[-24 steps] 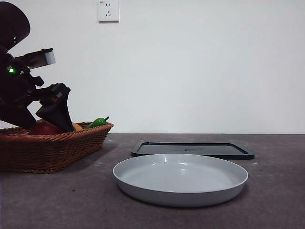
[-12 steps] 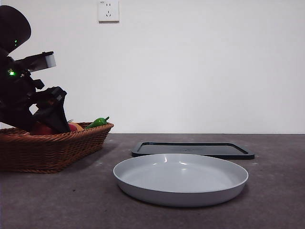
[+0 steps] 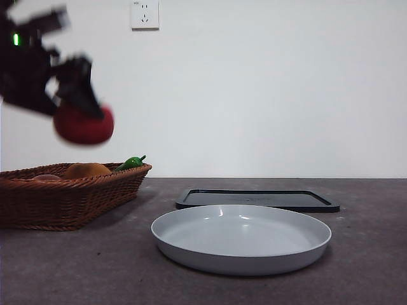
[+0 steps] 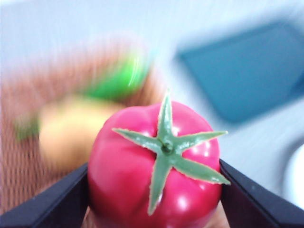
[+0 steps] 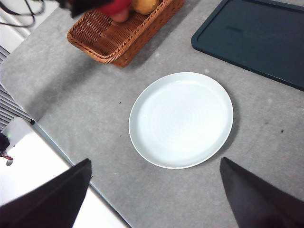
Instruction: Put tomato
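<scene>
Front view: left claw (image 3: 79, 105) clamped on tomato (image 3: 84, 124), up above wicker basket (image 3: 70, 197). White plate (image 3: 241, 238) sits low and off to the side of claw, w/ bare table between. Right claw (image 5: 152, 190) jaws apart, waits off to the side of plate.

The left pincer (image 3: 79, 95) is matte black with broad, flat, wedge-shaped jaws and a green indicator light (image 3: 16, 39)
</scene>
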Tool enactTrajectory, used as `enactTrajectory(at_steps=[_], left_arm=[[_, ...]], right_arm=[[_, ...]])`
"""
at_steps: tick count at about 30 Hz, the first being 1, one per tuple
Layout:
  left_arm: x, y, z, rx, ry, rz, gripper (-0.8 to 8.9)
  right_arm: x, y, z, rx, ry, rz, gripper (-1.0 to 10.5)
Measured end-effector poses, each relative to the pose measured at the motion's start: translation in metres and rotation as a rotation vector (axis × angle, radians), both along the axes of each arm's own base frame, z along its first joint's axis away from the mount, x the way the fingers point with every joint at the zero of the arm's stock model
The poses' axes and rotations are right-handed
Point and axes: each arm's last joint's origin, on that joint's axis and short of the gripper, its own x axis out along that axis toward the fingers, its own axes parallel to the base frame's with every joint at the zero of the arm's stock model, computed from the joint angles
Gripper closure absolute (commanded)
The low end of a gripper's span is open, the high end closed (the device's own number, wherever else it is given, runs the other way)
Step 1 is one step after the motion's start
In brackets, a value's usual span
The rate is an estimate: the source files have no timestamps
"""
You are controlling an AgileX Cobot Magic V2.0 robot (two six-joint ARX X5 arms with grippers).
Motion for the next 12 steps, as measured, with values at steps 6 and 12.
enactTrajectory(at_steps=[6,12], left_arm=[[-0.031,-0.023,0.034,-0.111,-0.089,-0.142,4.83],[-0.05,-0.062,0.034,-0.134,-0.06,-0.295,4.83]], right_arm=[[0.0,0.0,0.0,-0.002,-0.001,-0.002,5.2],[0.0,0.0,0.0,-0.002,-0.001,-0.003,5.2]])
